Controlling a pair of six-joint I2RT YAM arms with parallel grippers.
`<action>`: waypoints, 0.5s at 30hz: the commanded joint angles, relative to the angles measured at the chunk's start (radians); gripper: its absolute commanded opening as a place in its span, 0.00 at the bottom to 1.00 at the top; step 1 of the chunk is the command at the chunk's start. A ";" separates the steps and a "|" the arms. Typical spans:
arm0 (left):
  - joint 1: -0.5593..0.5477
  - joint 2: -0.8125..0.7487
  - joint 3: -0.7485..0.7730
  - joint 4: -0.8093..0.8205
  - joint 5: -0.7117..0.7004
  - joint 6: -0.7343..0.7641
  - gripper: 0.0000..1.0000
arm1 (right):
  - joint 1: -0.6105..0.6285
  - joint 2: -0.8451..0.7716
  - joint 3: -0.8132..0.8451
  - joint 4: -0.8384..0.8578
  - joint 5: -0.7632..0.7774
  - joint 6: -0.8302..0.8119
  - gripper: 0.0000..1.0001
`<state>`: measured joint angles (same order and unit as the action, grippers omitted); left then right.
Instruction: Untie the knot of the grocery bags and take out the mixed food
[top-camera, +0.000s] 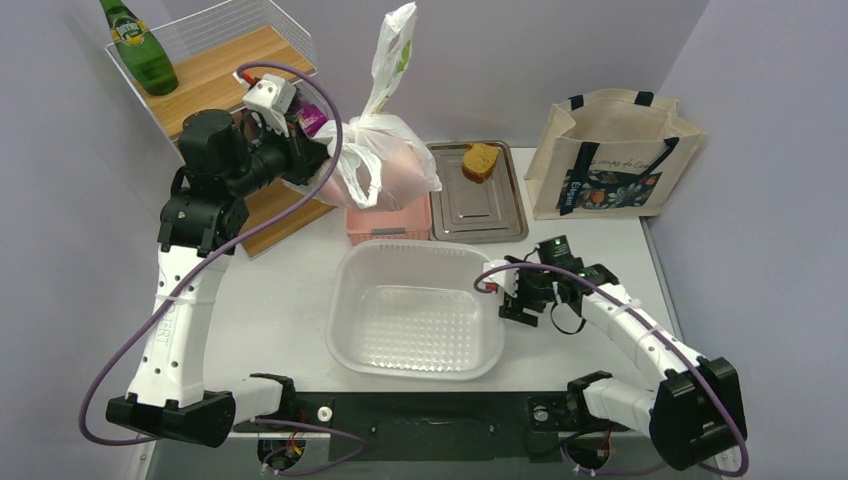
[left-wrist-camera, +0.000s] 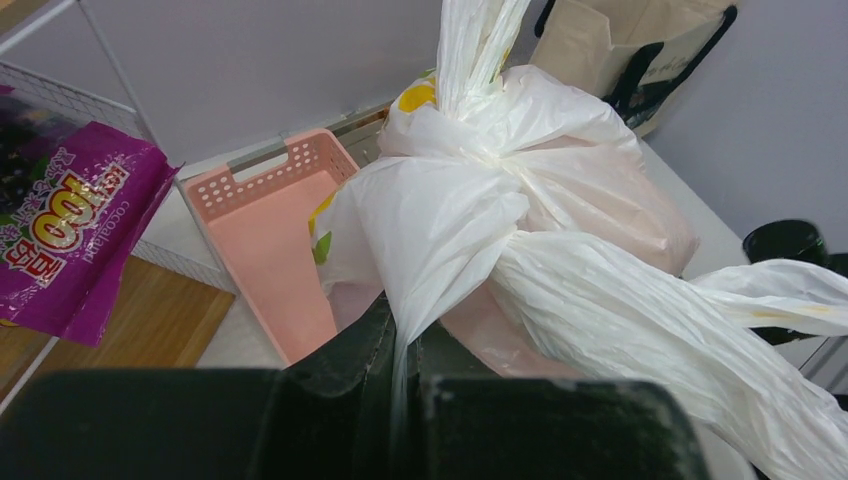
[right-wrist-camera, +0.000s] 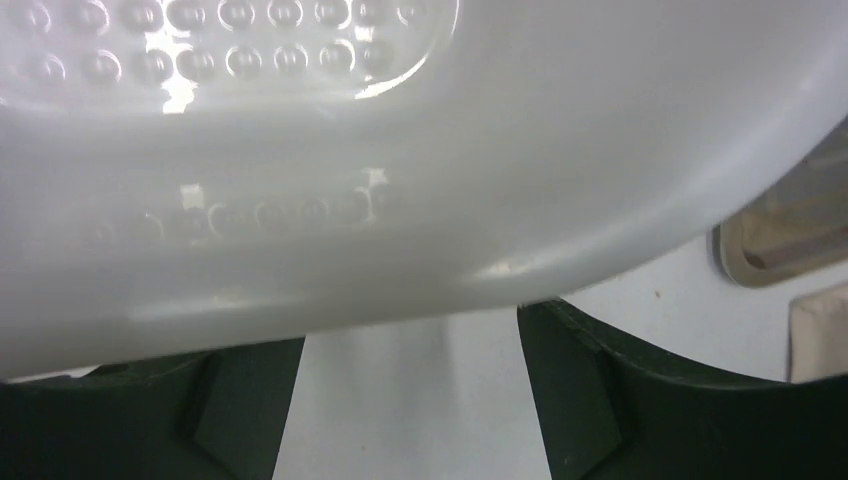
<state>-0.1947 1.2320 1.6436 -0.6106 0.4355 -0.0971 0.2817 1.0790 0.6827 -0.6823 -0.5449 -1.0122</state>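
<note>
Left pincer (left-wrist-camera: 400, 352) pinches knotted plastic bag (left-wrist-camera: 520, 190) beside pink basket (left-wrist-camera: 268, 245).

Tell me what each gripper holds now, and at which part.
Left gripper pinches the plastic bag by a strip below its knot. Right gripper is open, holding nothing.

Bright, even light from above; soft shadows on the counter (top-camera: 285, 280). Glare spots the clear tub (right-wrist-camera: 400, 200) in the right wrist view; the left hand (left-wrist-camera: 400, 352) looks dark, unfocused.
</note>
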 joint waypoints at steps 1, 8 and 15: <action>0.050 -0.024 0.069 0.107 0.005 -0.140 0.00 | 0.185 0.110 0.052 0.268 0.041 0.155 0.72; 0.072 -0.056 0.073 0.099 -0.011 -0.165 0.00 | 0.437 0.309 0.203 0.478 0.104 0.261 0.72; 0.111 -0.105 0.043 0.066 -0.021 -0.142 0.00 | 0.660 0.527 0.358 0.602 0.163 0.231 0.72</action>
<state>-0.1078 1.1816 1.6699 -0.5827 0.4232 -0.2291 0.8474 1.5200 0.9497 -0.2222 -0.4095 -0.7822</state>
